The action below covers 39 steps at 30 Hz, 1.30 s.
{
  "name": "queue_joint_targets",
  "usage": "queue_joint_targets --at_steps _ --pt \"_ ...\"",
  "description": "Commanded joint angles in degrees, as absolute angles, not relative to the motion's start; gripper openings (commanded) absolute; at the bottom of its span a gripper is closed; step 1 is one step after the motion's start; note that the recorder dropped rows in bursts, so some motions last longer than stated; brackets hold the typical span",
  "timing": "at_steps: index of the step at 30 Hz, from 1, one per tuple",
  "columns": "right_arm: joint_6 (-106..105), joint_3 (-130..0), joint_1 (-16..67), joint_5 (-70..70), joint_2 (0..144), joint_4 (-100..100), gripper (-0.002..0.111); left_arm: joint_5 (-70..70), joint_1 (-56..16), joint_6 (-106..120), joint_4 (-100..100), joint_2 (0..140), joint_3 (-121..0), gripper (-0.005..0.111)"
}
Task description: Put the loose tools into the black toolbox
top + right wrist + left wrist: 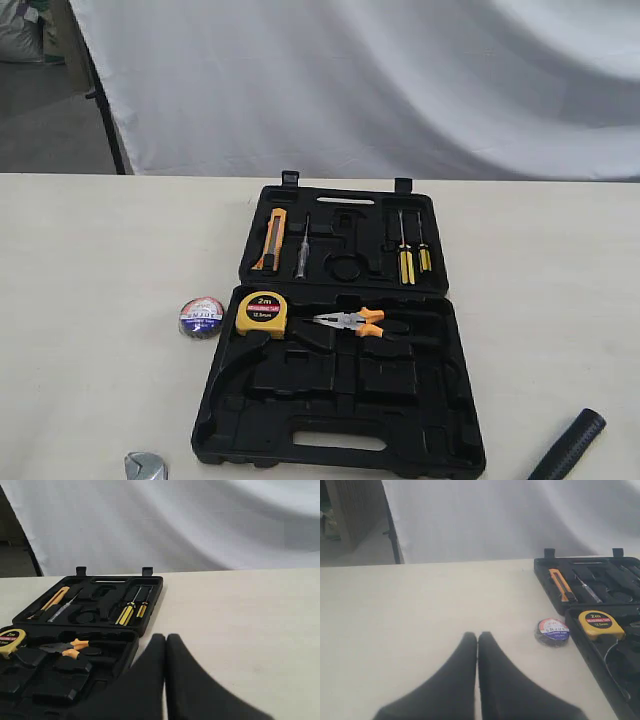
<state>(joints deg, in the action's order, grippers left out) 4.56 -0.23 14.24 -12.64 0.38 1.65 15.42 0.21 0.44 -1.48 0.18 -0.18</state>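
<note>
The black toolbox [330, 385] lies open mid-table, lid half at the back. A blue-purple tape roll [201, 317] rests on the table just left of the box, also in the left wrist view [553, 631]. Only a silver tip of the wrench [145, 466] shows at the bottom edge, left of the box. The hammer's black handle [570, 447] pokes in at the bottom right; its head is out of view. My left gripper [477, 636] is shut and empty over bare table, left of the tape roll. My right gripper [165, 637] is shut and empty beside the toolbox's [127, 650] right rim.
A yellow tape measure [262, 312] and orange-handled pliers [350, 322] sit in the near half. The lid half holds an orange utility knife [270, 240] and yellow-handled screwdrivers [410, 260]. A white cloth hangs behind the table's far edge.
</note>
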Motion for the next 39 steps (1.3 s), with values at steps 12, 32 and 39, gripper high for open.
queue_joint_targets --at_steps 12,32,39 --pt "4.5 0.0 14.4 -12.4 0.0 1.3 0.000 15.5 0.0 0.0 -1.7 0.0 0.0 0.001" --pt "6.4 0.0 14.4 0.3 0.0 18.7 0.000 15.5 0.0 0.0 -1.7 0.0 0.0 0.001" --pt "4.5 -0.8 14.4 -3.4 8.1 17.9 0.000 15.5 0.0 0.0 -1.7 0.0 0.0 0.001"
